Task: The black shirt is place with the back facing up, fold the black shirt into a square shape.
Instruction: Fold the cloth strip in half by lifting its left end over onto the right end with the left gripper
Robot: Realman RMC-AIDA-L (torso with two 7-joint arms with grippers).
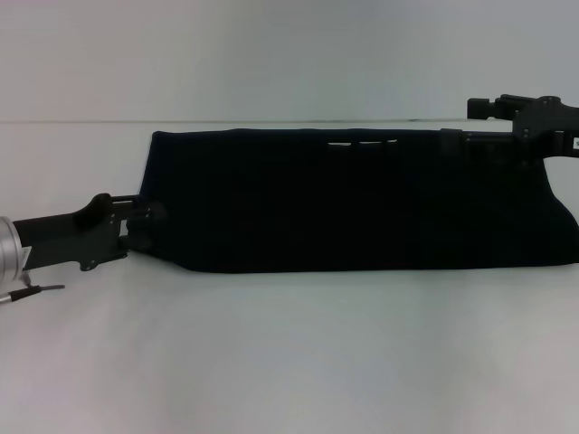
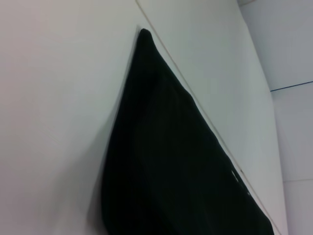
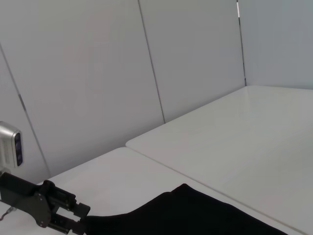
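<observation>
black shirt: we see the black shirt (image 1: 362, 199) lying on the white tabletop (image 1: 289, 362) as a long band folded lengthwise, reaching from about 9 o'clock of the head view's centre to the 3 o'clock edge; its far edge runs close beside the seam between two tabletop panels; a few pale marks show near its far edge, toward 12 o'clock

left claw: we find the left claw (image 1: 149, 221) at 9 o'clock, low over the tabletop, its fingers (image 1: 145, 210) at the near left corner of the black shirt; from the right wrist view (image 3: 78, 220) the fingers meet the cloth's edge and are still well apart but closing, so we read it as not yet pinching the black shirt

right claw: the right arm sits at 2 o'clock, above the far right end of the black shirt; the right claw (image 1: 470, 145) is wide open and holding nothing

left wrist view: the black shirt (image 2: 171, 161) fills the frame as a tapering dark wedge, its point toward the tabletop seam

backdrop: pale wall panels (image 3: 98, 73) stand behind the tabletop
</observation>
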